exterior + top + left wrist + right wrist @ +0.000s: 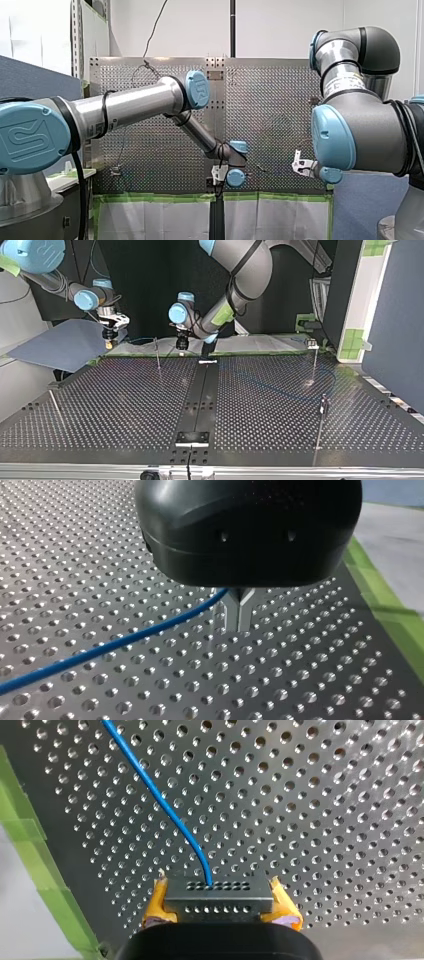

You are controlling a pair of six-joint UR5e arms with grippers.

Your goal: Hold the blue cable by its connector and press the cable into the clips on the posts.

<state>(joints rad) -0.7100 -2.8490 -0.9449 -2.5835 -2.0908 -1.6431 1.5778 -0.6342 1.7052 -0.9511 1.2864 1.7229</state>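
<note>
The blue cable (155, 790) runs out of a dark grey connector (219, 890), which sits between the yellow pads of my right gripper (220, 904); that gripper is shut on it. In the top view my right gripper (110, 335) hangs over the table's far edge at the left. My left gripper (239, 622) has its metal fingers shut on the blue cable (115, 645) just above the perforated plate. It stands near the far middle (181, 343), beside a thin post (157, 354). Other posts (314, 357) (323, 410) stand at the right.
Green tape (385, 600) lines the plate's edge close to my left gripper. A grey-blue sheet (65, 342) lies beyond the table's far left corner. A black strip (200, 390) runs down the table's middle. A slanted rod (56, 407) stands at the left.
</note>
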